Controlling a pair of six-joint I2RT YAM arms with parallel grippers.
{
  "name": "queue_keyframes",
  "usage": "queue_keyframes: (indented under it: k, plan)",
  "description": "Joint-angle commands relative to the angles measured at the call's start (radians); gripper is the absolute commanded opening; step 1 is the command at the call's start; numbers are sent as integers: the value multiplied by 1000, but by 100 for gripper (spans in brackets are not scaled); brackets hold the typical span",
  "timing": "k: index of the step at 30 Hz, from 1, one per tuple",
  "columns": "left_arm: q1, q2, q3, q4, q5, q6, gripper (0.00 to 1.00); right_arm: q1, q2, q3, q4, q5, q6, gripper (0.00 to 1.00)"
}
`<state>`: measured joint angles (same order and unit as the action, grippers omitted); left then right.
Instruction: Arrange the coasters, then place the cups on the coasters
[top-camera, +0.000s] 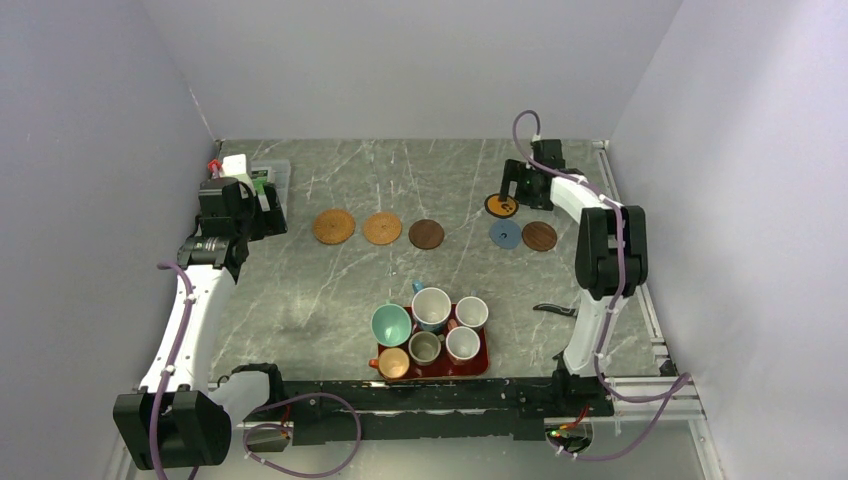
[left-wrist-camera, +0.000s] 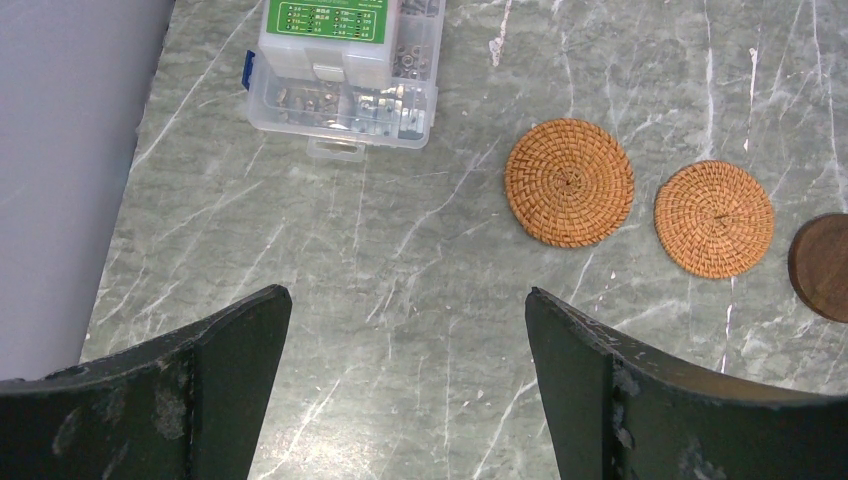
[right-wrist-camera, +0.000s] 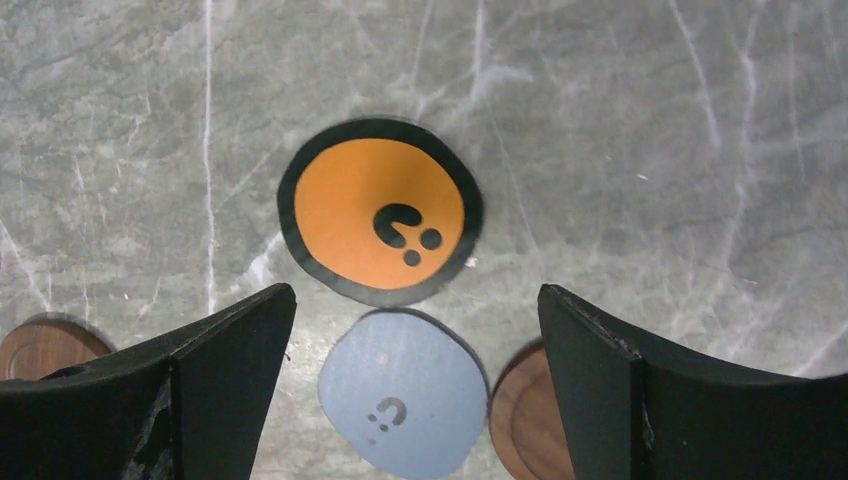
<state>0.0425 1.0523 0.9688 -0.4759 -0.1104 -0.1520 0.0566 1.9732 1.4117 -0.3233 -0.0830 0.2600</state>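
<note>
Left gripper (left-wrist-camera: 408, 300): is hanging with jaws spread wide, gripping nothing, over bare table beside the left woven coaster (left-wrist-camera: 569, 183).
Right gripper (right-wrist-camera: 415, 290): is hovering with jaws spread wide and empty, directly above the black-rimmed orange coaster (right-wrist-camera: 380, 212). It is probably lining up on that disc.
Arranged row: the two woven coasters and the left dark brown coaster (top-camera: 426, 234) are lying in a line, apart from each other. The spacing probably leaves room for one cup each.
Unsorted group: the orange coaster, the blue-grey coaster (right-wrist-camera: 402, 402) and the right dark brown coaster (right-wrist-camera: 525, 420) are crowding together at the right, too close for cups.
Cups (top-camera: 431, 307): all six are sitting packed on the red tray (top-camera: 450, 371) at near centre, none on a coaster.
Surface: the grey marbled table (top-camera: 300, 300) is lying flat, so thin discs are offering little edge to grip.
Room: plain pale walls (top-camera: 400, 60) are enclosing three sides, and a clear parts box (left-wrist-camera: 345, 70) is sitting far left.
</note>
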Motion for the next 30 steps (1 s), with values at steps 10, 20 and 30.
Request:
queue_keyframes:
  k: [10,20,30]
  plan:
    - [2,-4,16,23,-12,-9,94,88,179,270,-124,135,-68,100]
    - [2,-8,16,22,-15,-9,94,111,270,382,-210,228,-71,100]
    - [2,-9,15,23,-10,-9,94,111,312,409,-236,177,-84,100]
